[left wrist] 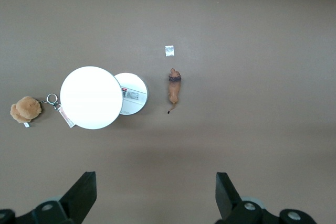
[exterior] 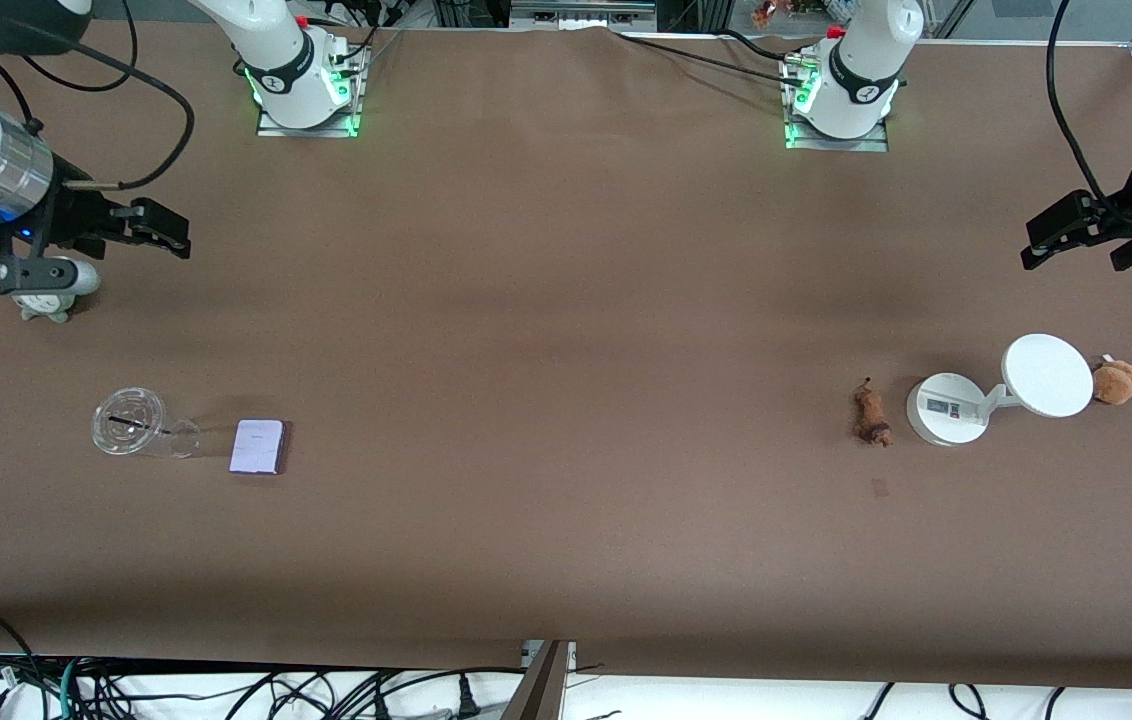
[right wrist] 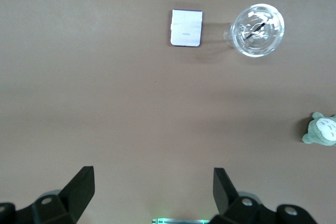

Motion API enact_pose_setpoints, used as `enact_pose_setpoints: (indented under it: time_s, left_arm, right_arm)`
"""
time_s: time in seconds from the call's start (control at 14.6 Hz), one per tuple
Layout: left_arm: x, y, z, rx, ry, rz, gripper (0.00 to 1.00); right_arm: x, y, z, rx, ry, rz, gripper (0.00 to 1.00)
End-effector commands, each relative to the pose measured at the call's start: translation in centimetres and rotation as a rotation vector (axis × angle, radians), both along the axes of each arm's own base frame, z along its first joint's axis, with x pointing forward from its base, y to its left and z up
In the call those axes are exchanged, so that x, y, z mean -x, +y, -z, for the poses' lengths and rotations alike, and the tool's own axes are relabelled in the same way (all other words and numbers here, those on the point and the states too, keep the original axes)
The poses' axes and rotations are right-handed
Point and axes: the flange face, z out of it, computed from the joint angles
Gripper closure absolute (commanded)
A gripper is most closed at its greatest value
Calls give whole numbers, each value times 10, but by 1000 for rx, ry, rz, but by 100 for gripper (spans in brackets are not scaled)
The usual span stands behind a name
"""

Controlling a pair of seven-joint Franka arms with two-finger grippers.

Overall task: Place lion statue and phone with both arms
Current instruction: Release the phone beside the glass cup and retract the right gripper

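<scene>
Left end effector [exterior: 1076,243] open, empty, raised at left arm's tabletop edge; lion statue [exterior: 870,416] lies nearer front camera, long axis toward bases. Right end effector [exterior: 158,230] open, empty; phone [exterior: 258,446] flat, nearer front edge.

I see even, soft overhead light on the brown table [exterior: 566,300], with faint broad shadow bands across it. Under my wrist cameras everything is sharp; the white stand [left wrist: 92,98] glares slightly, and green base lights glow.
</scene>
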Motion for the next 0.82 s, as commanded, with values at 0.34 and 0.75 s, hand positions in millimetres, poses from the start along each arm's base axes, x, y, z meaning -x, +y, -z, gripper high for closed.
enact_pose_setpoints:
  time_s: [0.34, 0.75]
  left_arm:
    - [-1, 2, -4, -20, 7, -5, 0]
    - [-1, 3, -4, -20, 11, -6, 0]
  right_arm:
    - [7, -48, -7, -2, -6, 70, 0]
    - [0, -37, -8, -1, -5, 55, 0]
